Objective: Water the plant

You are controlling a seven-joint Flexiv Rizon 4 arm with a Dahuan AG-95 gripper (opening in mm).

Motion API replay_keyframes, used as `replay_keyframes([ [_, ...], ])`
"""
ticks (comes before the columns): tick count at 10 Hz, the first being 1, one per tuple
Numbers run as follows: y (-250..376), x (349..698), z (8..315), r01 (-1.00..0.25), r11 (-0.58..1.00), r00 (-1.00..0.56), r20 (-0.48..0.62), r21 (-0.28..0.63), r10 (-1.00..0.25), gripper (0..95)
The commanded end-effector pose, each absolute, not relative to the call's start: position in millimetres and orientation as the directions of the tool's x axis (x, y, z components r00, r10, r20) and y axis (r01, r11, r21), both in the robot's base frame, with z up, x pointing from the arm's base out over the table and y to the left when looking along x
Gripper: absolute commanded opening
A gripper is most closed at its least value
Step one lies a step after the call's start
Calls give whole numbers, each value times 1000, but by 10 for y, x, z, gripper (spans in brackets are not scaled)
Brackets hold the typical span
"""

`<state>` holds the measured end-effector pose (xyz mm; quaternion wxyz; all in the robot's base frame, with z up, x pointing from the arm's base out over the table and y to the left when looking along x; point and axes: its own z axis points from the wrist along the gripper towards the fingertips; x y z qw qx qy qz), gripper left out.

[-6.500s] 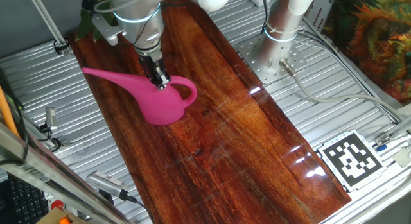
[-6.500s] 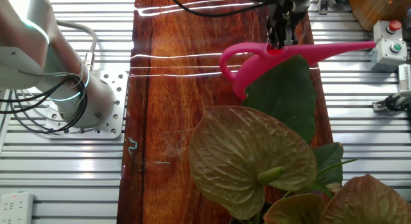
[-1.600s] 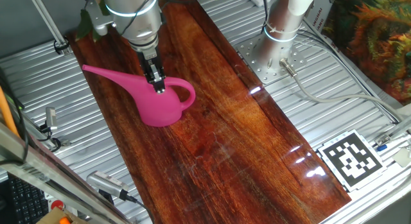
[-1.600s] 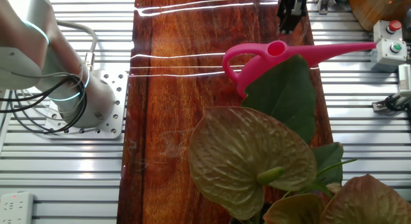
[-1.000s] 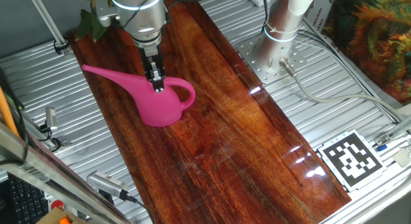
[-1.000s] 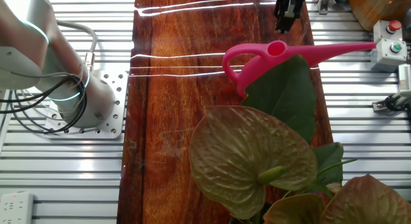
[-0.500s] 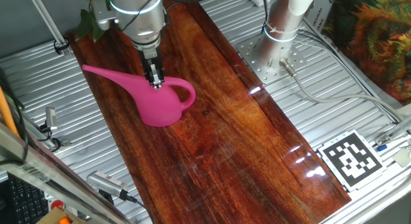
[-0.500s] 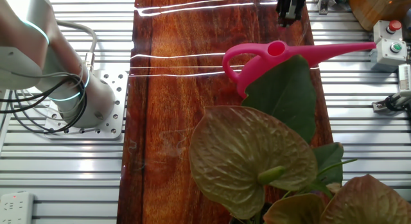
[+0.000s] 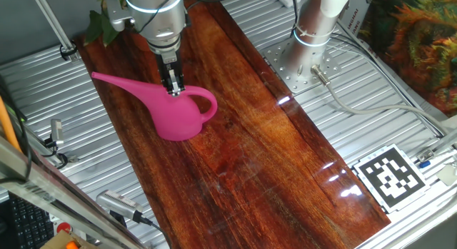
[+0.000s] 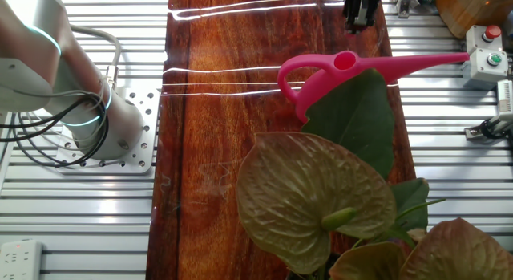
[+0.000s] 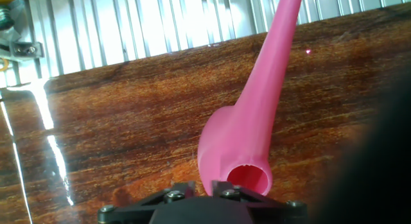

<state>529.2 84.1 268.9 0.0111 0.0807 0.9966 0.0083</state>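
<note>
The pink watering can (image 9: 178, 115) stands upright on the wooden board, its long spout (image 9: 118, 83) pointing left and its handle to the right. In the other fixed view the can (image 10: 337, 71) sits just behind the plant's broad dark-green leaves (image 10: 353, 123). In one fixed view only a few leaves of the plant (image 9: 98, 25) show, at the board's far left corner. My gripper (image 9: 172, 87) hangs just above the can's filling hole (image 11: 249, 178), apart from it, with its jaws a narrow gap apart and empty. The same gripper (image 10: 358, 15) (image 11: 204, 187) shows in the other two views.
The arm's base (image 9: 314, 35) stands on a metal plate right of the board (image 9: 271, 156). A tag marker (image 9: 389, 176) lies at the right front. A printed orange-and-green picture (image 9: 414, 35) fills the far right corner. A button box (image 10: 487, 51) sits by the spout tip.
Over the whole span my gripper has let go of the can's rim and risen a little above it. In the last second it has barely moved, and the can has stayed put.
</note>
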Motion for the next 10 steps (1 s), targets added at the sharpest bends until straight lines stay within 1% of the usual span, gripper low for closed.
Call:
replay_keyframes([
  [1, 842, 5288, 2695, 156, 988, -987, -23, 17, 156, 570],
  [5, 842, 5291, 2668, 162, 987, -986, -29, 16, 163, 570],
  [10, 842, 5298, 2487, 168, 986, -985, -41, 16, 169, 570],
])
